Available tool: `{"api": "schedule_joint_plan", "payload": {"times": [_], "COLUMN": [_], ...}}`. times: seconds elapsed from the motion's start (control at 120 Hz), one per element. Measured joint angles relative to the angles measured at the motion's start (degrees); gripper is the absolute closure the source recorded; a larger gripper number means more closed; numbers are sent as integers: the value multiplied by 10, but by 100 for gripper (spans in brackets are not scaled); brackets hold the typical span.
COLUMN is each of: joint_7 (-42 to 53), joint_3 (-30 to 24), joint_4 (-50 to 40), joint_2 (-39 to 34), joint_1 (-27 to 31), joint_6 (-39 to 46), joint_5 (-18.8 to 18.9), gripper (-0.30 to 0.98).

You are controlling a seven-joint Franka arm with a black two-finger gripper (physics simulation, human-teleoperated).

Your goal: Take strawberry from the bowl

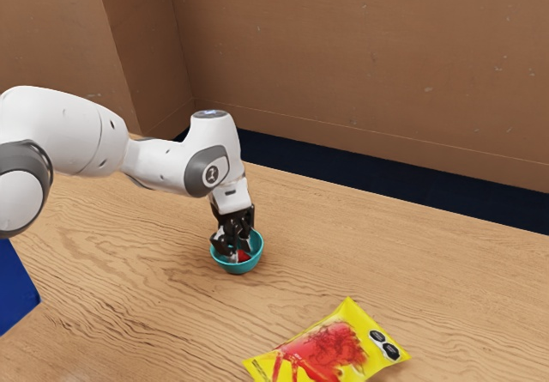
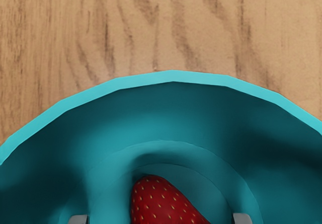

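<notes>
Brown walls point(image 1: 360, 56) meet dark floor point(image 1: 386, 178) beyond a wooden table point(image 1: 446, 266)

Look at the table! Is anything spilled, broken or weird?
Nothing looks odd. The teal bowl sits upright with the strawberry inside, and I see no spill. The yellow packet lies on the table, no tear visible. My open tool reaches into the bowl.

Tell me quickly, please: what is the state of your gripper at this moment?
Gripper: open, inside the turquoise bowl, its fingertips on two sides of the strawberry with gaps between; holding nothing.
</notes>
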Motion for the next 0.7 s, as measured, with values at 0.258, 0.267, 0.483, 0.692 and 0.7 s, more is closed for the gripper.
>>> {"api": "schedule_joint_plan", "payload": {"times": [0.258,0.267,0.483,0.692,0.7], "joint_7": [-2,-2,-3,-3,-3], "joint_3": [-2,-2,-3,1,1], "joint_4": [-4,-4,-20,89,90], "joint_2": [-24,-26,-116,2,4], "joint_1": [-4,-4,-40,-101,-101], "joint_6": [6,6,-6,-11,-11], "joint_5": [-1,-1,-1,-1,-1], "gripper": [75,75,79,75,73]}}
